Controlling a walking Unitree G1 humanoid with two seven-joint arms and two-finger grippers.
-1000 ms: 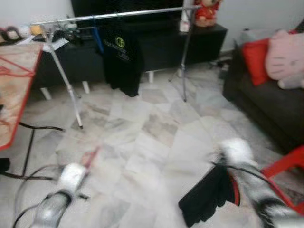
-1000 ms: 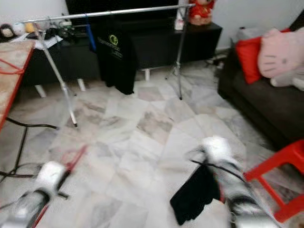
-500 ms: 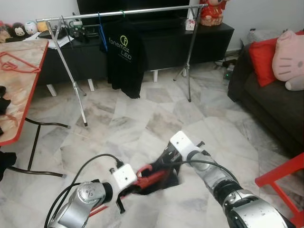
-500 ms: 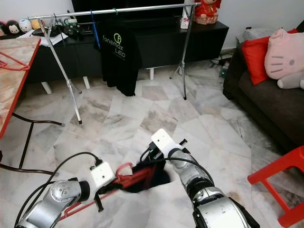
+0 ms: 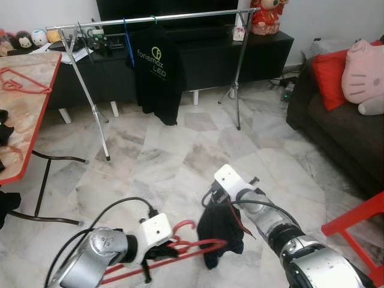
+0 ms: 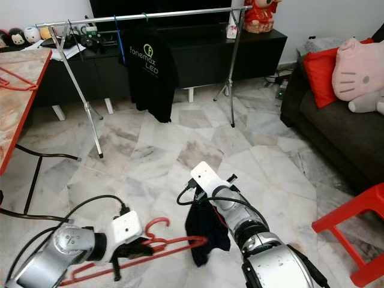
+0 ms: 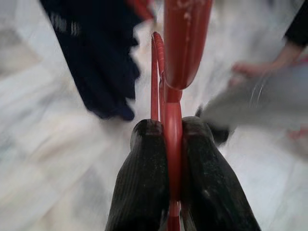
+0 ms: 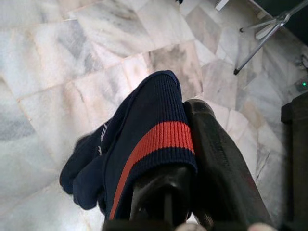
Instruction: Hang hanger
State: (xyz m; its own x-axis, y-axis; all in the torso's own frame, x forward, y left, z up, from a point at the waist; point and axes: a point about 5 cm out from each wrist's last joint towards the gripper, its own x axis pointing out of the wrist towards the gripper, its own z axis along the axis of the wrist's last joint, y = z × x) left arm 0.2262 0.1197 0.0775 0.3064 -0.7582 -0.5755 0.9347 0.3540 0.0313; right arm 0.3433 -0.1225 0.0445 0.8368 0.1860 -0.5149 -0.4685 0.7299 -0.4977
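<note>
With the left gripper clamped on the red hanger low over the floor and the right gripper pinching the dark garment, dressing is underway; next, thread the hanger's arm into the garment.

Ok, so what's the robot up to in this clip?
It is getting a garment onto a hanger. The left gripper is shut on the red hanger, and the right gripper is shut on the dark garment with a red stripe. The clothes rack stands across the room with a black T-shirt on it.
</note>
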